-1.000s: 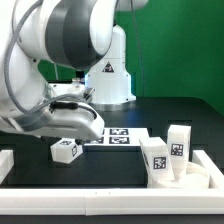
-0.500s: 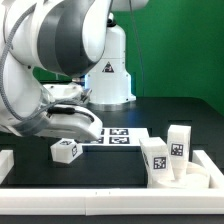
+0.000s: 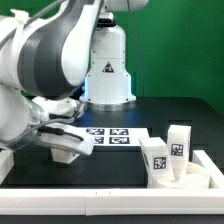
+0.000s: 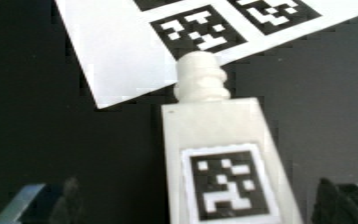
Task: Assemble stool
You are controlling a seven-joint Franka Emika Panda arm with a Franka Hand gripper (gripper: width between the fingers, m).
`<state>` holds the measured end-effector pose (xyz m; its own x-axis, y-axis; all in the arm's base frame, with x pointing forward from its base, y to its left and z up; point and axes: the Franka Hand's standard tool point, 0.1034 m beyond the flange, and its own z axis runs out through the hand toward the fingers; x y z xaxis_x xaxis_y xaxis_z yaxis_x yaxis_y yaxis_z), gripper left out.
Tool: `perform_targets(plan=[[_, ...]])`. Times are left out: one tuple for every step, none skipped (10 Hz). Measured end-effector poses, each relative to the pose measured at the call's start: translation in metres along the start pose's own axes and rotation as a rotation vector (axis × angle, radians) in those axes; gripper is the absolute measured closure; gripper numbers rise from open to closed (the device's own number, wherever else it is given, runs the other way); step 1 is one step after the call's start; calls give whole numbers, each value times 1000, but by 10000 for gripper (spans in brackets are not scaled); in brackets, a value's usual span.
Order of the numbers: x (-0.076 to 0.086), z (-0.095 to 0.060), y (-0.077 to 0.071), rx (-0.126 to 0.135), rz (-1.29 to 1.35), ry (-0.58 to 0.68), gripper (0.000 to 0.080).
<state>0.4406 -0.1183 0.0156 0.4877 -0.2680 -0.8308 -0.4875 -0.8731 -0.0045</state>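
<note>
Item: a short chunky white plastic stool leg (image 4: 220, 150), lying flat on the black table (image 3: 120, 170), its square black-and-white tag uppermost and its narrow peg end resting just over the edge of the thin flat white marker board (image 4: 140, 50). In the exterior view the leg is largely hidden beneath the arm, toward that view's left. Gripper (image 4: 190, 203): fingers spread wide, one dark fingertip seen on each side of the leg, clear of it, nothing held. Also present: the round white disc seat (image 3: 185, 178) with two upright tagged legs (image 3: 166, 150) set on it, at the exterior view's right, well apart from the gripper. Step judged in hand: pickup of the lying leg. For a sound grasp, the jaws are to be kept centred across the leg's broad tagged body, lowered squarely until the fingertips flank its sides, then closed evenly; the peg end is best left free for insertion into the seat.
</note>
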Motion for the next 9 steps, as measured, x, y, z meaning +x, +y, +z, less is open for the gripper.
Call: perform_targets(plan=[[2, 10, -2, -6, 16, 8, 151], [1, 14, -4, -8, 19, 6, 151], [2, 13, -2, -5, 20, 8, 151], [2, 12, -2, -4, 21, 8, 247], [2, 12, -1, -4, 22, 8, 428], [2, 12, -1, -3, 21, 13, 428], [-1, 6, -4, -2, 21, 21, 471], [-18, -13, -15, 5, 11, 13, 471], [-33, -35, -27, 12, 16, 39, 471]])
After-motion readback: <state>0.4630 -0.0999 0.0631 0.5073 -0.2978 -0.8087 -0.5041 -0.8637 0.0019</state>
